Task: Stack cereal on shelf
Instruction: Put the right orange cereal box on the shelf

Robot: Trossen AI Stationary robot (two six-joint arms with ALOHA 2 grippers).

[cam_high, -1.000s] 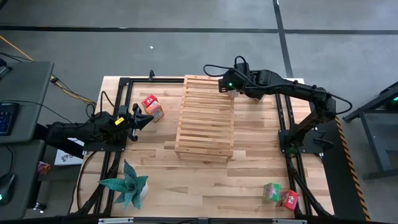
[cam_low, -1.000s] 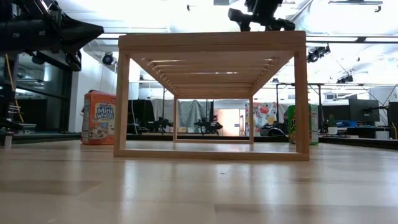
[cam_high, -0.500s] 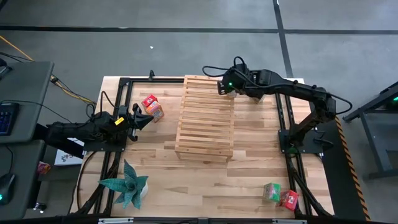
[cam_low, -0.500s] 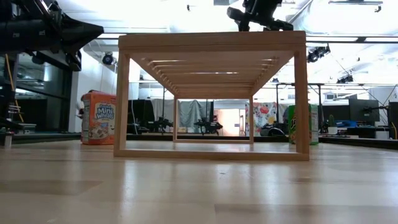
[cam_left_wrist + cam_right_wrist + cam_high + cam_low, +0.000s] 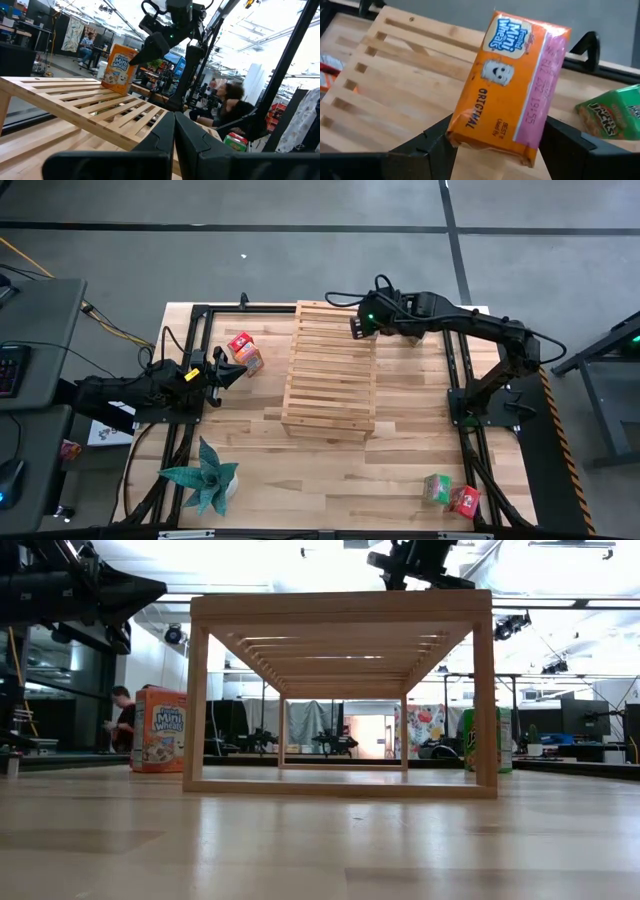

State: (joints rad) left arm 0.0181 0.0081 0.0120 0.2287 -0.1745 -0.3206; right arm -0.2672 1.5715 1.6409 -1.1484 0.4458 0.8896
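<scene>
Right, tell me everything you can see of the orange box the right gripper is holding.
The orange box is a small cardboard cereal box with a Mini-Wheats front and a pink side panel printed with a date code. The right gripper is part open around it, one finger against each broad face. It stands on the shelf at the far right corner of the top slats. A green box lies beyond it.

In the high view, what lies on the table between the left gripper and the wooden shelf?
One cereal box, red and orange, lies between the left gripper and the shelf.
</scene>
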